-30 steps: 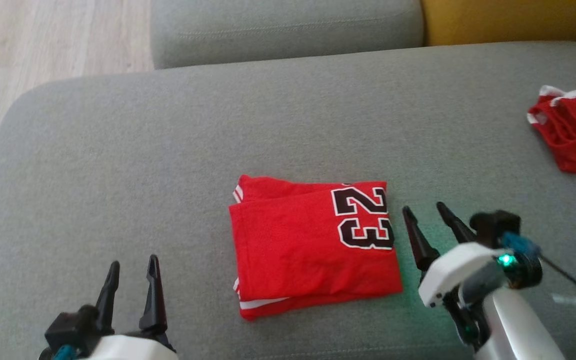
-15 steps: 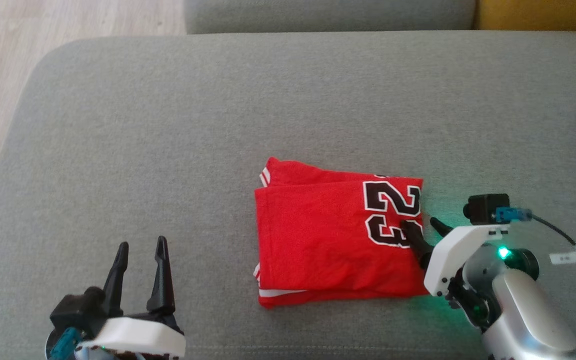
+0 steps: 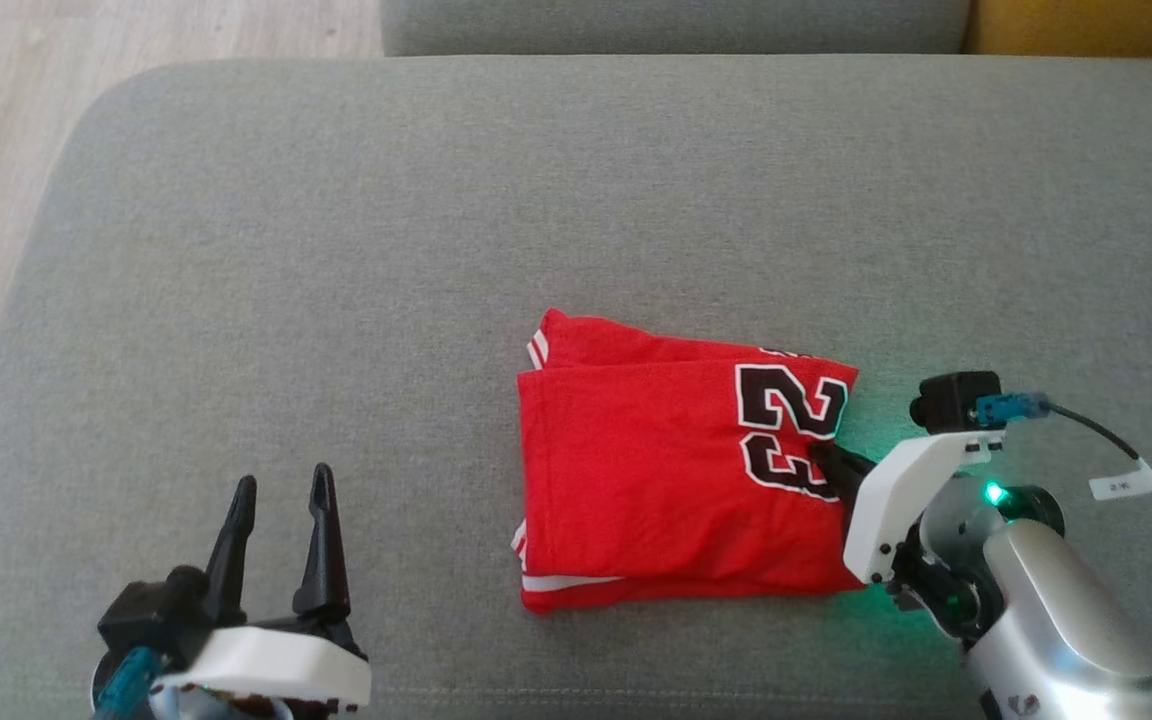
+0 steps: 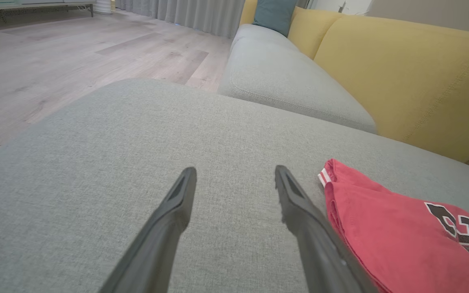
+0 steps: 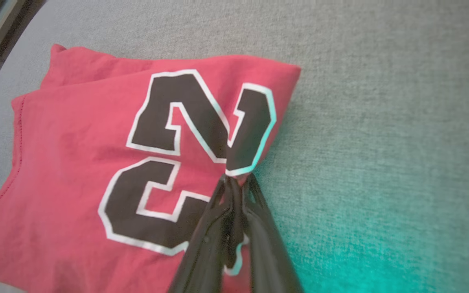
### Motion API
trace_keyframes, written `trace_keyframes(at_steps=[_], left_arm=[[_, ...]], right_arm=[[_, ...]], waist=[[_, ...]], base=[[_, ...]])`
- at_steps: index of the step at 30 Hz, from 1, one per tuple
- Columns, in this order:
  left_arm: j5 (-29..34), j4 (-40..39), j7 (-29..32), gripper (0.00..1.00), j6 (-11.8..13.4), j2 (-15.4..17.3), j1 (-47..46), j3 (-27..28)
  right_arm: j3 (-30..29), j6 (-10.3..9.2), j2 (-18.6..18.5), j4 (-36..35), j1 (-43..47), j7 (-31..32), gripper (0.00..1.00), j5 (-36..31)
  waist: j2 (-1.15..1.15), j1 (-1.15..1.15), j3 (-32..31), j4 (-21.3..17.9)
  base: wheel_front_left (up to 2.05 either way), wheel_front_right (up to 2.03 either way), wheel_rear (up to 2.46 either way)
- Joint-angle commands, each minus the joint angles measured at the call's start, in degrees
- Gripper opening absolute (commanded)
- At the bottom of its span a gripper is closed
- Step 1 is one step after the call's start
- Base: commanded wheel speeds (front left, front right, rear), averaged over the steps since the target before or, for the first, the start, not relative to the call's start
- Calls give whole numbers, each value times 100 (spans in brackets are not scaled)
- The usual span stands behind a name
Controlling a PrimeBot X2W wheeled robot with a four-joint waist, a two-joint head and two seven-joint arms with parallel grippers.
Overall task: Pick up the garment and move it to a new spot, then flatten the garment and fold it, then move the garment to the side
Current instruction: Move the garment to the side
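Right gripper was just shut on the folded garment at the 23; left gripper open; side-move judged next.

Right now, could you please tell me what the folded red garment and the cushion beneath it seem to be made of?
The garment: likely soft cotton-like knit, matte, creasing softly. The cushion: grey woven upholstery, visibly coarse matte weave.
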Motion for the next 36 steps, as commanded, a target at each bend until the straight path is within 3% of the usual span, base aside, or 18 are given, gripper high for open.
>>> trace_keyframes(at_steps=[1,9,20,28,36], left_arm=[[17,-181,-71,100,44,-29,-193,169],[166,-297,-71,100,-17,-29,-166,165],[440,-503,-71,100,-124,-29,-337,25],[711,-466,-71,100,-275,25,-576,70],[800,-414,-71,100,-344,64,-743,28]], right_arm=[[138,37,-50,-123,-169,-29,0,32],[7,37,-396,-304,-405,-273,0,-16],[-547,37,-861,-840,-697,-329,0,-221],[-675,37,-694,-982,-953,-466,0,-358],[-555,37,-533,-769,-1351,-634,0,-479]], waist=[[0,0,-5,-47],[0,0,-8,-498],[0,0,383,-1796],[0,0,808,-2802],[0,0,982,-2964]], base=[[0,0,0],[0,0,0],[0,0,0],[0,0,0],[0,0,0]])
